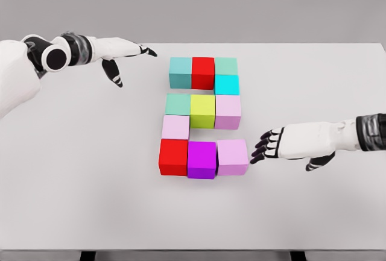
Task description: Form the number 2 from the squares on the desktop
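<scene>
Several coloured cubes stand together mid-table in the shape of a 2. The top row is a teal cube (180,72), a red cube (203,72) and a pale green cube (226,66), with a cyan cube (227,84) below its right end. The middle row is a green cube (178,104), a yellow cube (203,111) and a pink cube (228,111). A pale pink cube (175,127) joins it to the bottom row: red (174,157), magenta (202,160), lilac (233,157). My right hand (265,145) is open, its fingertips just right of the lilac cube. My left hand (129,53) is open, raised left of the teal cube.
The white table (84,170) ends at a front edge near the bottom of the view and a back edge behind the cubes. A grey wall lies beyond.
</scene>
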Available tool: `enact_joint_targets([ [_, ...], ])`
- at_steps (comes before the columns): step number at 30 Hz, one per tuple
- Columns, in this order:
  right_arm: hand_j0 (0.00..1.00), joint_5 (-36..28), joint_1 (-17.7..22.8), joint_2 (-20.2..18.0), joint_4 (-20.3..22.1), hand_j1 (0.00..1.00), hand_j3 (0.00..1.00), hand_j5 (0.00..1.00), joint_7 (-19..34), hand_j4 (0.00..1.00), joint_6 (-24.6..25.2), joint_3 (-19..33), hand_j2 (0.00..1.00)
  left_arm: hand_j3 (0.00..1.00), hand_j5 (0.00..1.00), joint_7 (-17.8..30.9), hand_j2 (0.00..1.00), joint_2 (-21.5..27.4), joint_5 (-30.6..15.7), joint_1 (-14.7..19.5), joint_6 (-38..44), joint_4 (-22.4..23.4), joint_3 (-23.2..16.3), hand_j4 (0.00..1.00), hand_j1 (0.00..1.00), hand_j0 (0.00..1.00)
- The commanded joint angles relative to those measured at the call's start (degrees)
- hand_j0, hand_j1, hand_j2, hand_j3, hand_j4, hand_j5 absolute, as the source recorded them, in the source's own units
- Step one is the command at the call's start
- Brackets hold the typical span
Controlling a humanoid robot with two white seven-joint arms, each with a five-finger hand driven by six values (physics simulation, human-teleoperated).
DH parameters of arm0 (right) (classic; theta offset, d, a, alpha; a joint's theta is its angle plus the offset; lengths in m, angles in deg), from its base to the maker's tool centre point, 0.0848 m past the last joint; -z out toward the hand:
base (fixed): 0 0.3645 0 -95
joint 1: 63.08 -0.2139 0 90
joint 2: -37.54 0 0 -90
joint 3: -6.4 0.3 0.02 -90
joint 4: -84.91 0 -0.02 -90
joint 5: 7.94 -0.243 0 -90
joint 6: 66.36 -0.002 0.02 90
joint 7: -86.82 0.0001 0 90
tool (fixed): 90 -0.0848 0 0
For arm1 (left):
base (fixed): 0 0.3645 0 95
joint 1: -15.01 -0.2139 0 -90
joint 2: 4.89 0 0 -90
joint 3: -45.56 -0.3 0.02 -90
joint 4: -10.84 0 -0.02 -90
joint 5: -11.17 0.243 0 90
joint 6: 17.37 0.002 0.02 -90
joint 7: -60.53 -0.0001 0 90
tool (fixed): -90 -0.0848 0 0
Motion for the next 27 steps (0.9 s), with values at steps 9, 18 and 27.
enact_joint_targets([
  [9, 1.00, -0.31, 0.00, 0.58, 0.23, 1.00, 1.00, 1.00, -0.02, 1.00, 0.13, -0.01, 1.00, 1.00, 1.00, -0.02, 1.00, 0.08, -0.11, -0.09, -0.16, 0.09, 0.09, 1.00, 1.00, 1.00],
  [18, 1.00, -0.22, 0.00, 0.84, 0.32, 1.00, 1.00, 1.00, -0.02, 1.00, 0.13, -0.01, 1.00, 1.00, 1.00, -0.02, 1.00, 0.08, -0.03, 0.00, -0.16, 0.18, 0.09, 1.00, 1.00, 1.00],
  [27, 1.00, -0.22, 0.00, 1.55, 0.40, 1.00, 1.00, 1.00, -0.02, 1.00, 0.13, -0.45, 1.00, 1.00, 1.00, -0.02, 1.00, 0.08, -0.03, 0.00, -0.16, 0.09, 0.17, 1.00, 1.00, 1.00],
])
